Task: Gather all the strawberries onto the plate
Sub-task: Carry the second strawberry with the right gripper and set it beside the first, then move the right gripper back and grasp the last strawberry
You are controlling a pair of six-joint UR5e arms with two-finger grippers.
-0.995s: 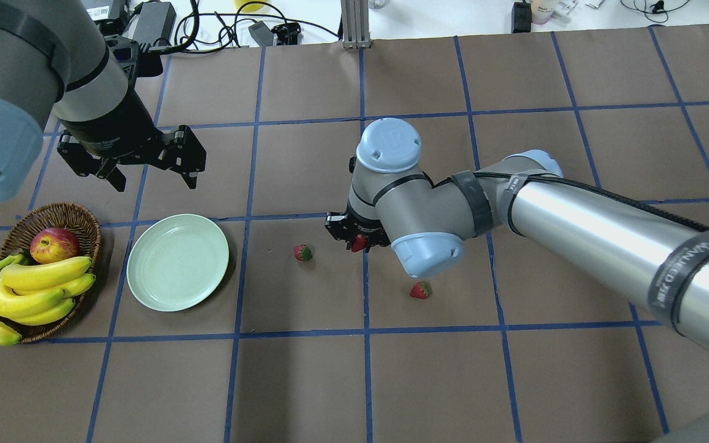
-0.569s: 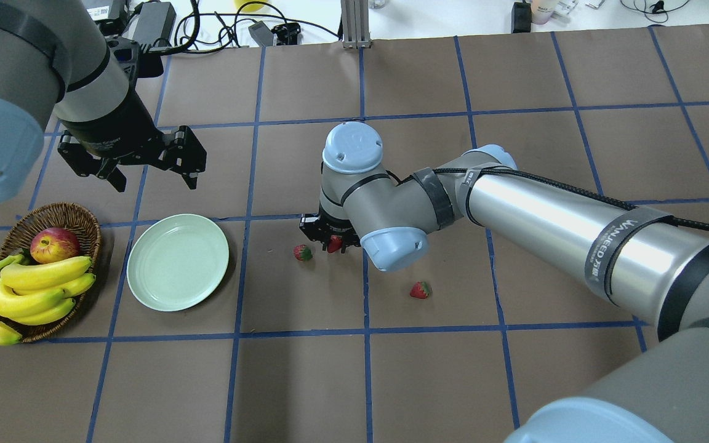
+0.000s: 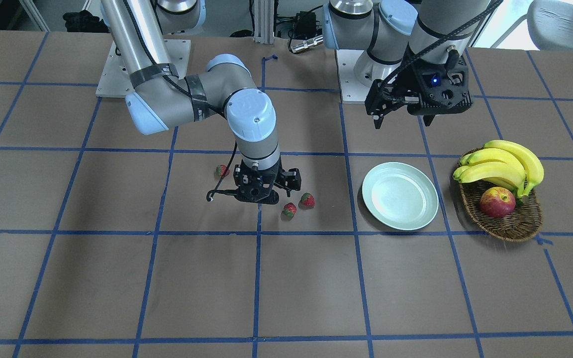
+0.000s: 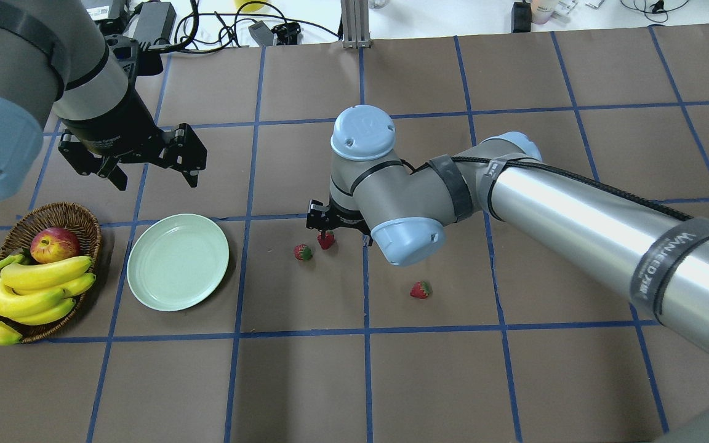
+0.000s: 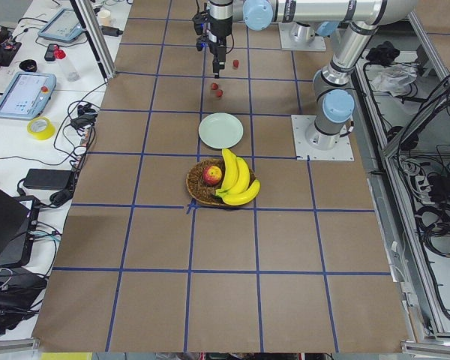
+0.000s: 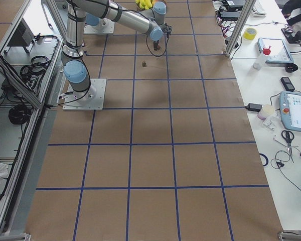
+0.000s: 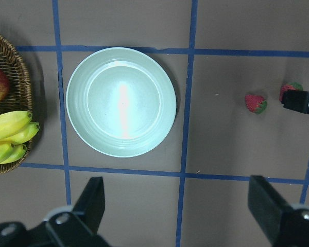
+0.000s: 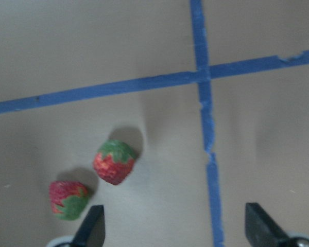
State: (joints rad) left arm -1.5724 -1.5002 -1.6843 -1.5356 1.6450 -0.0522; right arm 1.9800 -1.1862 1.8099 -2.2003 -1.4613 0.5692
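Three strawberries lie on the brown table. Two sit close together (image 4: 303,252) (image 4: 326,240), the third (image 4: 420,289) lies apart to the right. In the right wrist view the pair (image 8: 115,162) (image 8: 67,199) lies on the paper ahead of my left-hand finger. My right gripper (image 4: 337,232) hovers over the right one of the pair, open and empty. The mint-green plate (image 4: 178,261) is empty, left of the pair. My left gripper (image 4: 145,157) hangs open above and behind the plate (image 7: 121,100).
A wicker basket (image 4: 84,218) with bananas (image 4: 28,289) and a red-yellow apple (image 4: 54,244) stands left of the plate. Blue tape lines cross the table. Cables and devices lie along the far edge (image 4: 207,31).
My right gripper carried a strawberry leftward to the strawberry nearest the plate, then opened. That strawberry now lies on the table beside the other. The left arm has not moved.
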